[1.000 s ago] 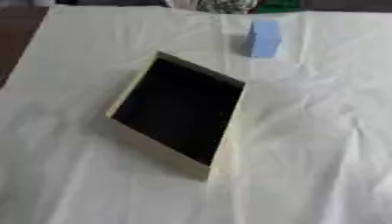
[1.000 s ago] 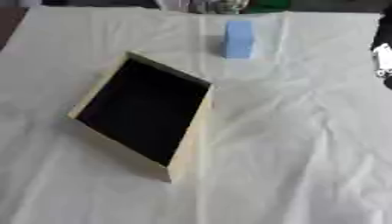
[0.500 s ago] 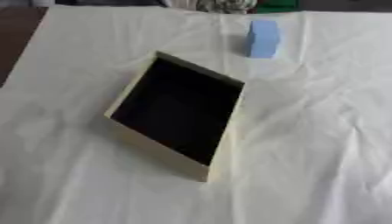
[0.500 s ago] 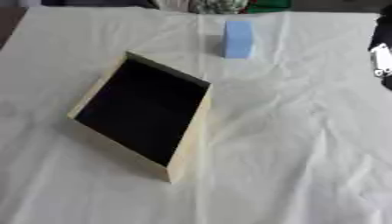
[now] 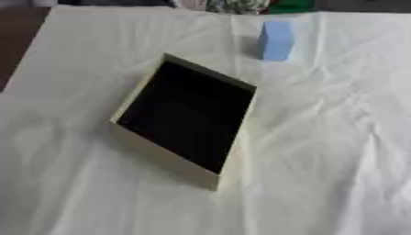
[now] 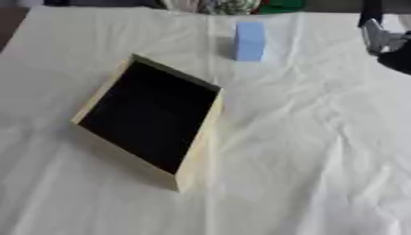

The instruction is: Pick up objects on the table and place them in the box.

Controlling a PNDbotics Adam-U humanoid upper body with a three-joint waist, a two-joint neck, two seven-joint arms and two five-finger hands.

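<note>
The box [image 5: 186, 120] sits open and dark inside on the white tabletop [image 5: 337, 160], far to the left of the hand and nearer to us. The blue block [image 6: 250, 41] stands left of the right hand [image 6: 384, 40]. The picture's edge cuts that hand off, so I cannot tell if it is open.

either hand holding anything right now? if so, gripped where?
Nothing is visibly held. The blue block stands alone on the cloth beyond the box. Only part of the right hand shows at the right eye view's edge; its fingers can't be made out.
</note>
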